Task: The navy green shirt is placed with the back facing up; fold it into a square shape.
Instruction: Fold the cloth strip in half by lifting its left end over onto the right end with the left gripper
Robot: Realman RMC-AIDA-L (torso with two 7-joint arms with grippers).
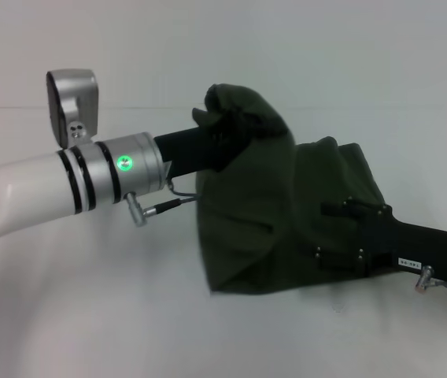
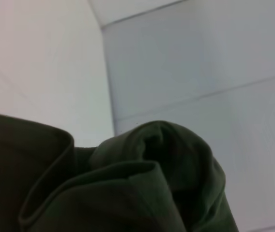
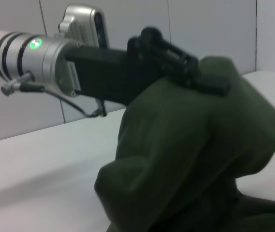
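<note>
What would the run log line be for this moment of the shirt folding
stage: mid-fold, shirt lifted | left gripper: shut on navy green shirt, raised | right gripper: open at fabric, lower | shirt: bunched, hanging, not yet square | table: white

White table [image 1: 90,315], pale panelled wall [image 3: 200,24]

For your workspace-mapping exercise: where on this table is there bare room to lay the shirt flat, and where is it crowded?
Bare table lies in front of the shirt, under the left arm, and beyond it toward the wall. The centre is crowded: the left gripper holds the shirt's top up and the right gripper is open at its side.
</note>
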